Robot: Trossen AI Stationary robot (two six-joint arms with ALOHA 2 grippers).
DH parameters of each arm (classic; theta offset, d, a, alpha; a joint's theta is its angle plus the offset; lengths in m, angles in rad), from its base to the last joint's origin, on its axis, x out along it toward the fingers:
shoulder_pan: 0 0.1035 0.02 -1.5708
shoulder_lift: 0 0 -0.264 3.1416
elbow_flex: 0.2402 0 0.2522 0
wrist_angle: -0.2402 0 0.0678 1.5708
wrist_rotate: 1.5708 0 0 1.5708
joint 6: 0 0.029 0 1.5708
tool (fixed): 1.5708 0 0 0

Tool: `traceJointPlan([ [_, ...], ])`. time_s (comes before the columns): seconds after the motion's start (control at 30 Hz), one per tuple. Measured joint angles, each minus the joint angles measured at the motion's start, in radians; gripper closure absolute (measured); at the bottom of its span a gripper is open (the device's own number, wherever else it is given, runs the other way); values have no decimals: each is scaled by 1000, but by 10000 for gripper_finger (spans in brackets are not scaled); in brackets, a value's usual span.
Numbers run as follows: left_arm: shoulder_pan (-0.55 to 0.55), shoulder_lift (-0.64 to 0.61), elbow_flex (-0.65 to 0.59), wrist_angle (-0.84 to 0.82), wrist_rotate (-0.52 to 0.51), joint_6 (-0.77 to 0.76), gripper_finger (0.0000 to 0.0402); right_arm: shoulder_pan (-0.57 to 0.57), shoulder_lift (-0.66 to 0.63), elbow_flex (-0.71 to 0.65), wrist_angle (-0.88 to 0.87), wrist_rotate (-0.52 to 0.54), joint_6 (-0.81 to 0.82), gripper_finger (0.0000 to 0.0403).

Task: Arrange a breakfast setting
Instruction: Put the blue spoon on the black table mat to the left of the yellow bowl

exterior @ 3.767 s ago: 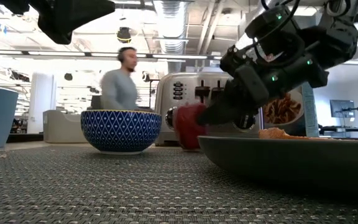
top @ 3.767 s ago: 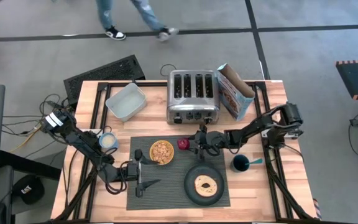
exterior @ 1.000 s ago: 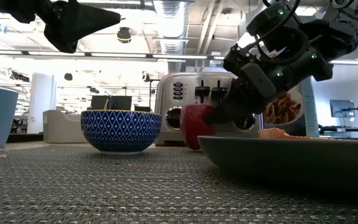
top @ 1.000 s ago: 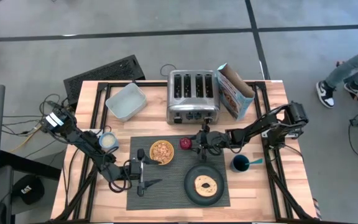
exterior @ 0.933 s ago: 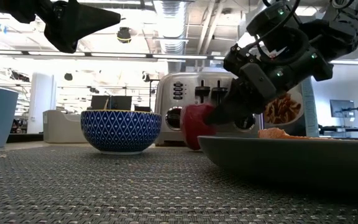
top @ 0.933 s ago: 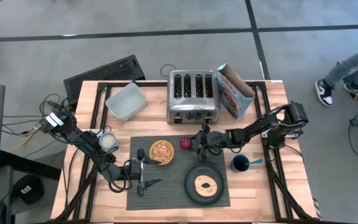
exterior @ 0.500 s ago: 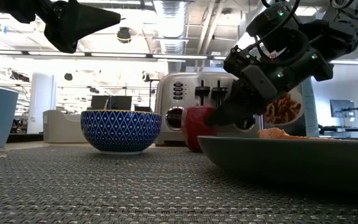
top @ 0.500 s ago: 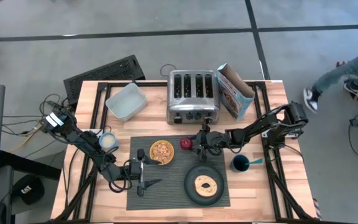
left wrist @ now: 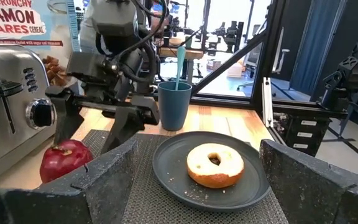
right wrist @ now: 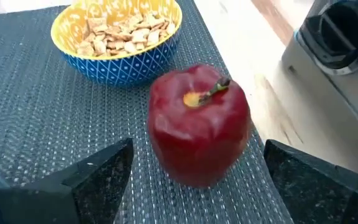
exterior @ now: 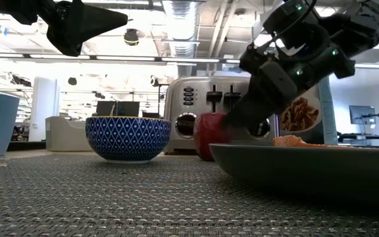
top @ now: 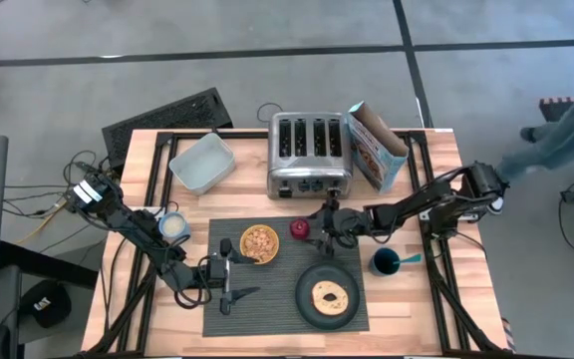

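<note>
Where legible, box text: cereal box (left wrist: 23, 28) reads "CRUNCH", "NAMON SQUARES CEREAL"
Change: right arm's far joint shifted outward since half a second ago; apple (right wrist: 199, 124) unmoved
Right gripper (top: 319, 228): jaws spread wide, empty, straddling apple
Left gripper (top: 229, 281): jaws wide apart, empty, above placemat (top: 267, 299)
Apple: on placemat's far edge, between cereal bowl (top: 259, 243) and toaster (top: 310, 155)
Bagel (top: 328, 294): on dark plate (top: 305, 299)
Cup (top: 384, 262): with spoon, on wooden bench (top: 407, 309)
Room: grey floor, passer-by's leg (top: 564, 128)

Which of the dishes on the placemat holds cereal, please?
The bowl, yellow inside and blue-patterned outside, holds the cereal. The dark plate holds a bagel instead.
</note>
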Motion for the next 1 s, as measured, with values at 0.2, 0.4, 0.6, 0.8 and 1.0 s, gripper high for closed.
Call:
traceJointPlan([
  [0.2,0,0,0,0,0,3,79,1,-117,0,-120,-1,1,13],
  [0.4,0,0,0,-1,0,3,79,2,-256,0,-238,-28,50,13],
  [0.6,3,0,0,-1,17,1,79,8,-357,4,-288,-29,168,14],
  [0.8,26,0,0,-4,50,-15,79,32,-469,126,-577,-28,192,24],
  [1.0,51,0,0,-22,100,-39,79,70,-516,315,-980,-27,294,30],
])
